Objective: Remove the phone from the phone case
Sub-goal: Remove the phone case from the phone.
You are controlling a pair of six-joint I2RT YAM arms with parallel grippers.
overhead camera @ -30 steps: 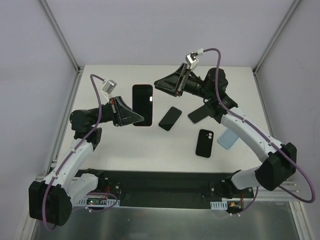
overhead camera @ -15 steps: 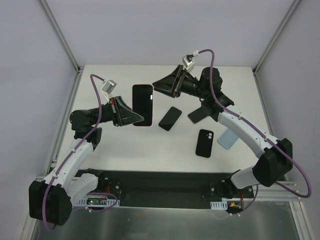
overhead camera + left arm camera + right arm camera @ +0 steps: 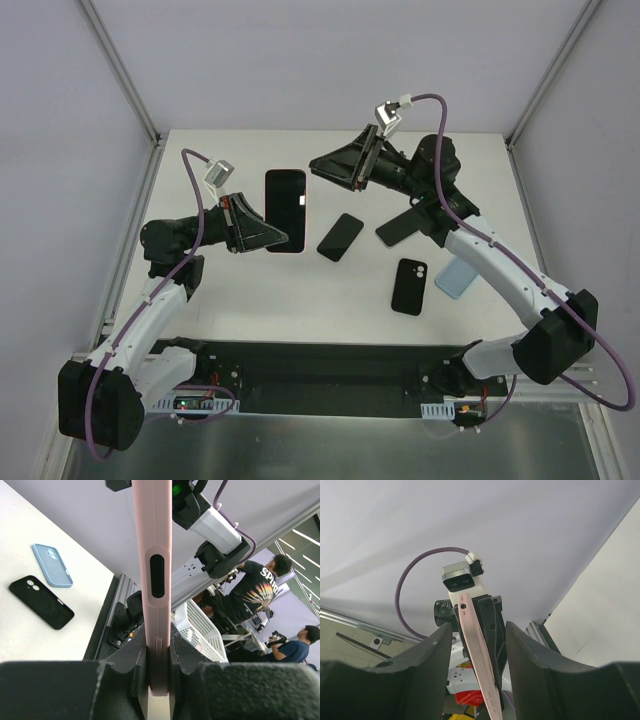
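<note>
Right gripper (image 3: 318, 164) sits drawn back slightly rightward, jaws half-open near upper-centre black-screened phone (image 3: 285, 200) in pink rubbery case (image 3: 152, 555), left gripper (image 3: 285, 240) clamping its lower end; seemingly pre-peel stage, next move needs a case-edge grip.

The phone (image 3: 285, 210) is up off the tabletop, held roughly flat, its dark screen turned to the overhead camera. It sits inside its pale pink case (image 3: 152, 555), a thin pink rim showing around the glass. Side-on, the case edge is slim, with a dark oval cutout. The left gripper (image 3: 159, 672) pinches its lower end.
</note>
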